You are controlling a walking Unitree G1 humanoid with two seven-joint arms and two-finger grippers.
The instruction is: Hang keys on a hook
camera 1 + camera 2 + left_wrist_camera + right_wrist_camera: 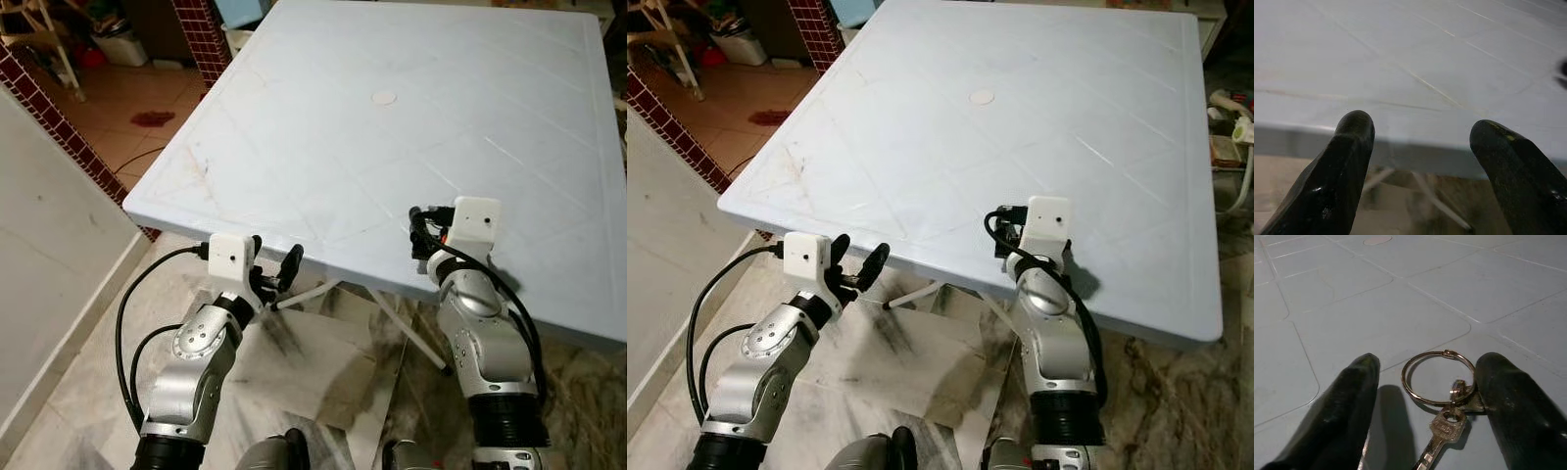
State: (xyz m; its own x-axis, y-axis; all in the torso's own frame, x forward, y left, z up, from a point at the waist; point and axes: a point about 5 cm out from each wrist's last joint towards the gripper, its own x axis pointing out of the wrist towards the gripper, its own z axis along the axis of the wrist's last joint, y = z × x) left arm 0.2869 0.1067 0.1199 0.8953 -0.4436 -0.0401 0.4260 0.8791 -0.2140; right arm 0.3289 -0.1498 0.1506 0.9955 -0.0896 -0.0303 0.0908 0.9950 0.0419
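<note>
While the right gripper rests low over the table's near edge, its fingers stand wide apart with nothing gripped. Keys lie flat on the table between them, the ring touching the finger at 3 o'clock. At 9 o'clock, the left gripper hangs open and empty just off the table's near edge.

You see a pale blue table ahead, with a round cap at its middle. Your right arm reaches over the near edge, its white wrist camera above the tabletop. Your left gripper hovers just off the table's near edge, fingers spread apart over the marble floor.
</note>
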